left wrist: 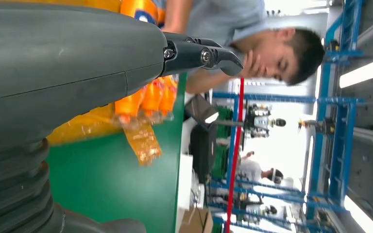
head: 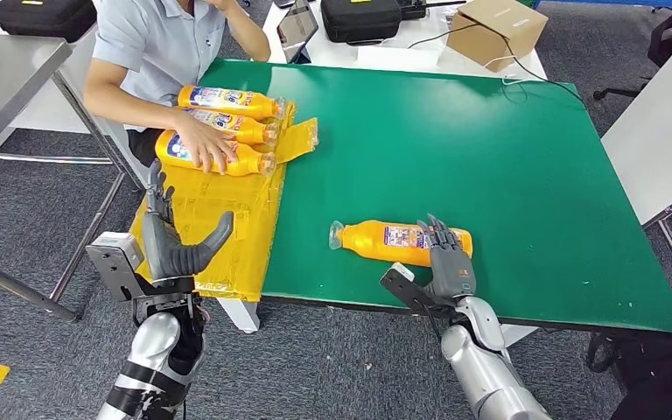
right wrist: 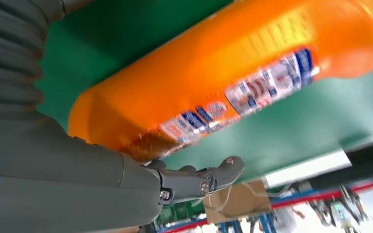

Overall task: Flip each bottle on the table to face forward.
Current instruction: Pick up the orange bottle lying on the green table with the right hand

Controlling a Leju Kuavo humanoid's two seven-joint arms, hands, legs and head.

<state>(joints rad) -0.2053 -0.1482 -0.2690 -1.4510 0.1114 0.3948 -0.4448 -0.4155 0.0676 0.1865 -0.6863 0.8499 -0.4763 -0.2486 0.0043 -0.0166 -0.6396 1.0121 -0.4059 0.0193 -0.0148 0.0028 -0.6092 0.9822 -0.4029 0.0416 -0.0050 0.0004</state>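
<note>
I am at the step of turning the single bottle (head: 400, 242), which lies on its side near the front edge of the green table (head: 490, 157). My right hand (head: 446, 259) lies over its base end, fingers held out straight over it, not closed around it. Next I must get a firm grip and roll it. My left hand (head: 171, 241) waits with fingers spread, holding nothing. The bottle is orange with a blue and white label.
</note>
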